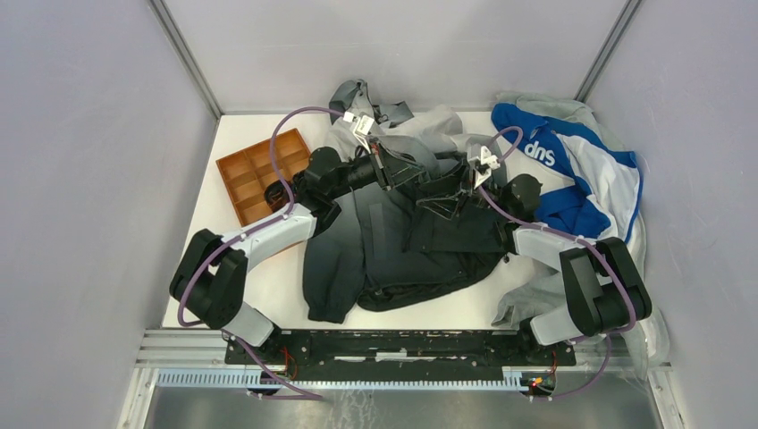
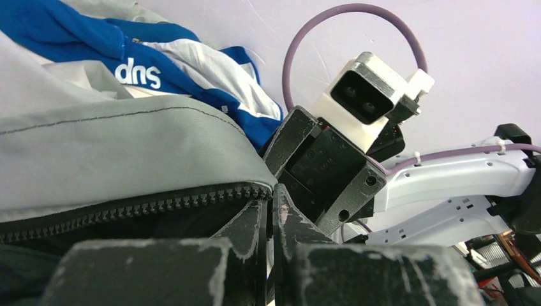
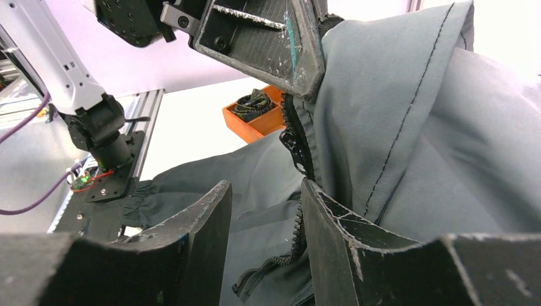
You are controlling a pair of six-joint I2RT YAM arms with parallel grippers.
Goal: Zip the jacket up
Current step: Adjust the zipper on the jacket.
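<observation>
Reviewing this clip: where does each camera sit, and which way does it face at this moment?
Top external: above and behind the bases, looking down at the table; left arm and right arm meet over the jacket.
Left wrist: low at the jacket, facing rightward to the blue-and-white garment; own left gripper shut on the jacket by the zipper.
Right wrist: facing leftward to the orange tray; own right gripper open astride the zipper.
Shared: both wrist views show the zipper, and each shows the other arm.
</observation>
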